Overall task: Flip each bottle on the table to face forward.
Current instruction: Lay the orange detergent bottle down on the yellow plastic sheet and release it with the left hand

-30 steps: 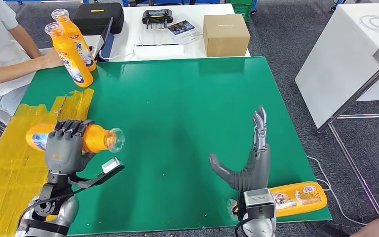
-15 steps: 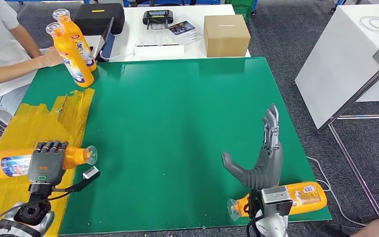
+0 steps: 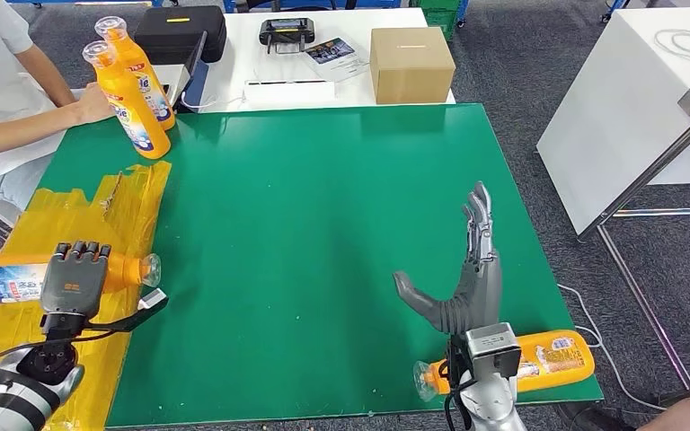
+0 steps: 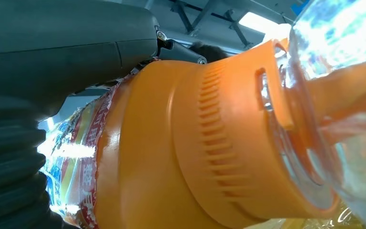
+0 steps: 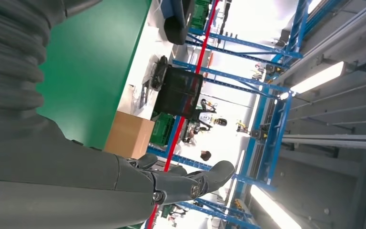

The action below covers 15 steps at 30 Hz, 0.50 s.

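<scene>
one orange bottle (image 3: 18, 277) lies gripped under left hand (image 3: 73, 279); right hand (image 3: 464, 285) spread, holding nothing.

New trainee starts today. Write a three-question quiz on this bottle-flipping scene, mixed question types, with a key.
1. True or false: the left hand grips a bottle lying sideways over the yellow tape.
2. Multiple choice: the right hand is A) holding a bottle, B) open with fingers apart, C) pressing the cardboard box.
3. How many bottles stand by the person's hand?

Key: 1 true; 2 B; 3 two.
</scene>
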Motion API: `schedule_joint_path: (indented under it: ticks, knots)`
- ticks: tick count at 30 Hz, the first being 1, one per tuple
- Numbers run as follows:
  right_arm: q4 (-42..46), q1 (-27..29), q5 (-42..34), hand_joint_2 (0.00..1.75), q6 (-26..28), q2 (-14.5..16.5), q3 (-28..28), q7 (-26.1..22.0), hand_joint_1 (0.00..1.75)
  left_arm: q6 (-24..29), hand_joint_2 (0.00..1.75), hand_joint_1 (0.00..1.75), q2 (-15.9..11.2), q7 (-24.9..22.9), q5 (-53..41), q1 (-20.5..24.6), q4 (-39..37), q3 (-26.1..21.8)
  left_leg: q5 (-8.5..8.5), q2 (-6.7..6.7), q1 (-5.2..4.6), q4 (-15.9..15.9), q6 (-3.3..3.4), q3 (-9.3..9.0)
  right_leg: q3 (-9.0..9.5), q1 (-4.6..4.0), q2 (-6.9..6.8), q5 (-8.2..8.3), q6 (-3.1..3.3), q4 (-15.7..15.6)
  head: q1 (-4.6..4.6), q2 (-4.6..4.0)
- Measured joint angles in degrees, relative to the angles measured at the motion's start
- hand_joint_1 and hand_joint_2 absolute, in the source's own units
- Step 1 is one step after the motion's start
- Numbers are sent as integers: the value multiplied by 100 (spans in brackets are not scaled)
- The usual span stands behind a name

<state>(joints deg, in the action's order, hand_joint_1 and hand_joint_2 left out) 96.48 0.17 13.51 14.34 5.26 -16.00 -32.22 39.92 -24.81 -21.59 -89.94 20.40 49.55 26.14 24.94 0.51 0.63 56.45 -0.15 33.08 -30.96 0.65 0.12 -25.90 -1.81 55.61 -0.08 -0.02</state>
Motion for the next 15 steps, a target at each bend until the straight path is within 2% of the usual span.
schedule_joint_path:
  ticks: [3, 5, 8, 11, 15]
  knots:
    - [-61, -23, 0, 175, 0, -3, -7, 0, 0, 1, 175, 175, 2, 109, 4, 73, -70, 54, 0, 0, 0, 0, 0, 0, 0, 0, 0, 0, 0, 0, 0, 0]
    - [-97, -37, 0, 175, 0, -4, -25, 0, 0, 1, 175, 175, 30, 426, 48, 80, -78, 7, 0, 0, 0, 0, 0, 0, -1, 1, 0, 0, 0, 0, 0, 0]
    - [-162, -63, 0, 175, 3, -9, -69, 0, 0, 4, 175, 175, 233, 1418, 284, 27, -36, -341, 0, 1, -1, 0, 0, 1, -1, 2, -1, 0, 0, -1, -1, 0]
    - [-226, -79, 0, 175, 15, -13, -93, 0, 0, 9, 175, 175, 573, 2432, 571, -90, 48, -908, 0, -1, -2, 1, 0, 1, -1, 3, 0, 0, 0, -1, 0, 0]
    - [-300, -86, 0, 175, 24, -19, -97, 8, 0, 10, 175, 175, 1043, 3365, 1030, -214, 115, -1685, 0, -1, -2, 1, 0, 1, -1, 4, 0, 0, 0, -2, 0, 0]
